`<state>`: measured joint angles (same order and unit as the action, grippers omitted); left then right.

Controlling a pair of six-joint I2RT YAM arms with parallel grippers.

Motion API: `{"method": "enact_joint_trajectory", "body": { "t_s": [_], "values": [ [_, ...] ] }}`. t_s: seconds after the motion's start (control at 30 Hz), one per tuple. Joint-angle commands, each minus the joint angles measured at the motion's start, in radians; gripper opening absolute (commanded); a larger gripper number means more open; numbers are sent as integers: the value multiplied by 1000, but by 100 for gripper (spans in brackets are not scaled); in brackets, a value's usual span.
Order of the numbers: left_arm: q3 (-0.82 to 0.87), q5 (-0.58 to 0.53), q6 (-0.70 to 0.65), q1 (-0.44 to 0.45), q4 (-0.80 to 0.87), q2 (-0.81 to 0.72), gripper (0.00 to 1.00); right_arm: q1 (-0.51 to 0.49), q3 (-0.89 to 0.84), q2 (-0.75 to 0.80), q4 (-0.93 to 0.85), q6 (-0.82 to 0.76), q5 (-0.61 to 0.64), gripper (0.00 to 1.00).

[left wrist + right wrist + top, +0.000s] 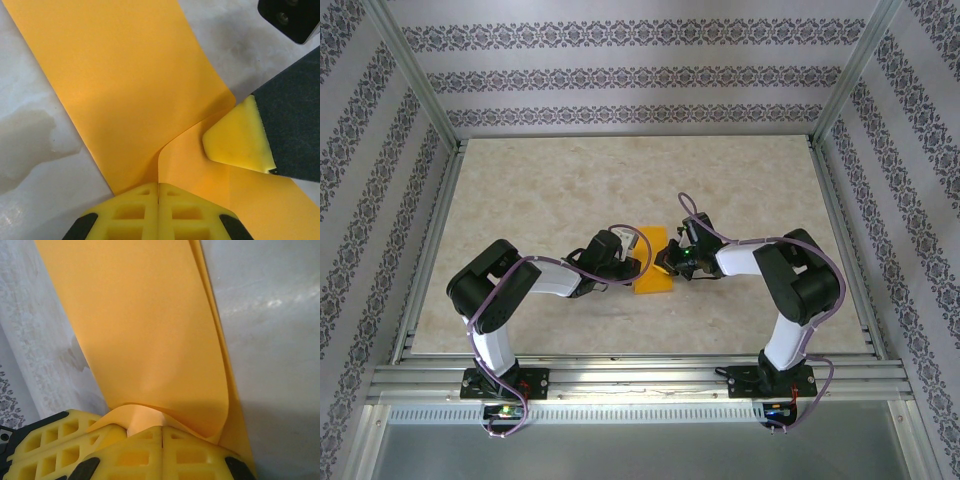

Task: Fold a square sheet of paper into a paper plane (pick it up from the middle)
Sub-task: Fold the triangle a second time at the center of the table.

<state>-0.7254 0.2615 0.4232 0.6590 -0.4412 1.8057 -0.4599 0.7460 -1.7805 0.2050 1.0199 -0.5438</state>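
Note:
The square sheet of paper is plain bright orange and lies doubled over in a long band at the table's middle, between both grippers. My left gripper comes at it from the left and my right gripper from the right. In the left wrist view the yellow jaws of the left gripper are shut on a raised crease of the paper, and a right fingertip presses on the paper beside them. In the right wrist view the right gripper is shut on a curled edge of the paper.
The beige marbled tabletop is fenced by aluminium rails in front and at the sides, with patterned walls behind. A darker stain marks the table left of the paper. The left gripper's yellow fingers sit close against the right ones.

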Motion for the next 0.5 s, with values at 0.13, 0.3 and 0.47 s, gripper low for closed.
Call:
{"method": "enact_joint_trajectory", "body": {
  "t_s": [0.13, 0.3, 0.47],
  "values": [
    [-11, 9, -25, -12, 85, 27, 0, 31, 60, 37, -65, -25, -38, 0],
    [-14, 12, -28, -12, 90, 25, 0, 67, 45, -9, -56, -46, -22, 0],
    [-15, 13, -28, -11, 91, 27, 0, 72, 21, -51, -101, -61, 20, 0]
  ]
}}
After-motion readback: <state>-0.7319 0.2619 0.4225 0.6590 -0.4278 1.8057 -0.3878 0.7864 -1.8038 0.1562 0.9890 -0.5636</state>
